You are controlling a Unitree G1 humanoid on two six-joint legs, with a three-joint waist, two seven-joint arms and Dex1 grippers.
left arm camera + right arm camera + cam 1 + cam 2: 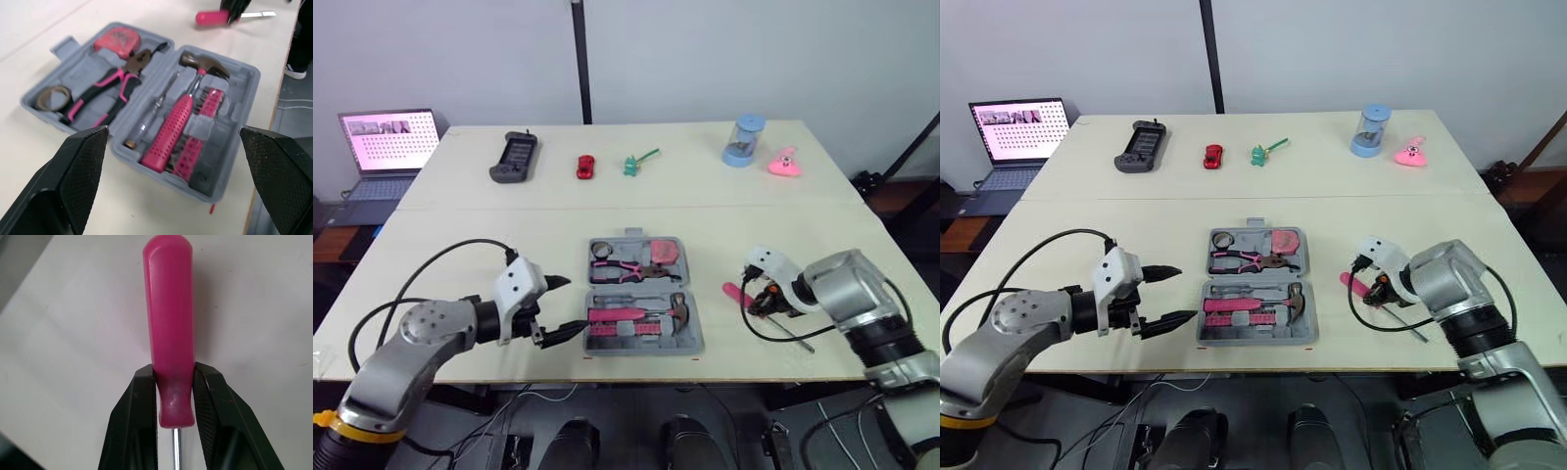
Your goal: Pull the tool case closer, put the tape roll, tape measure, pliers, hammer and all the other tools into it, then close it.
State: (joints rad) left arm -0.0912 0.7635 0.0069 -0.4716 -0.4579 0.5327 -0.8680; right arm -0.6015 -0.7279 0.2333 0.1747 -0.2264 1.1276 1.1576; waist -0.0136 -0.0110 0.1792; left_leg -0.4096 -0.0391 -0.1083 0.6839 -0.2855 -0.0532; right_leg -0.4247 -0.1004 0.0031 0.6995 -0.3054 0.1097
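Right gripper [175, 382] fingers are pinched on the pink screwdriver [168, 308]; the handle is seen sticking out past the fingertips. Left gripper [570, 305] fingers are spread wide, empty. The open tool case [80, 71] is seen just ahead of them, with the hammer [171, 132], pliers [105, 90], tape measure [117, 41] and tape roll [51, 97] seated inside.

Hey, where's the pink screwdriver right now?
The screwdriver is on the table at the robot's right, just right of the open tool case, its pink handle clamped between the right gripper's jaws.
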